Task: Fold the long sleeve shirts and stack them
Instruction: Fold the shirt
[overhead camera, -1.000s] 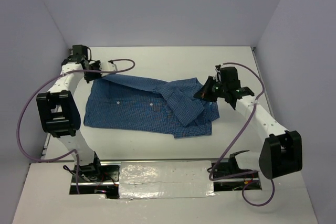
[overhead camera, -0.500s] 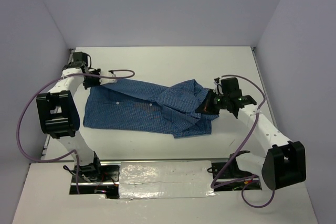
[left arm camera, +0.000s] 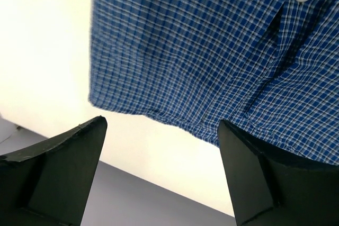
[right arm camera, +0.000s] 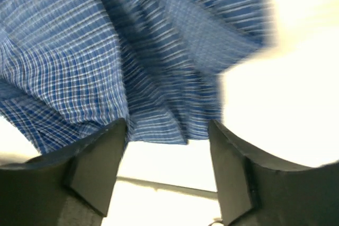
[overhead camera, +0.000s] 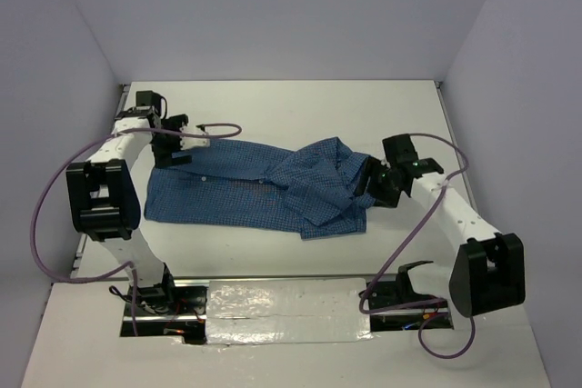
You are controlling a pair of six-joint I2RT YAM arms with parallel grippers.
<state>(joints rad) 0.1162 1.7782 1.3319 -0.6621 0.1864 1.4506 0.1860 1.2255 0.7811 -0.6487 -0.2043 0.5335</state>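
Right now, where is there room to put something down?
Bare table runs between the shirt and the back wall; a thinner strip lies along its near hem. The shirt's ends are crowded: left tool, right tool.

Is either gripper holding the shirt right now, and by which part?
Neither holds it. The left gripper stands open over the shirt's far left corner, and the right gripper is open at its bunched right end. No cloth is pinched.

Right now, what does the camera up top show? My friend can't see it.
A blue checked shirt lies spread on a white table, its right end bunched up in folds. The left hand sits at the shirt's far left corner and the right hand at the bunched end, both open.
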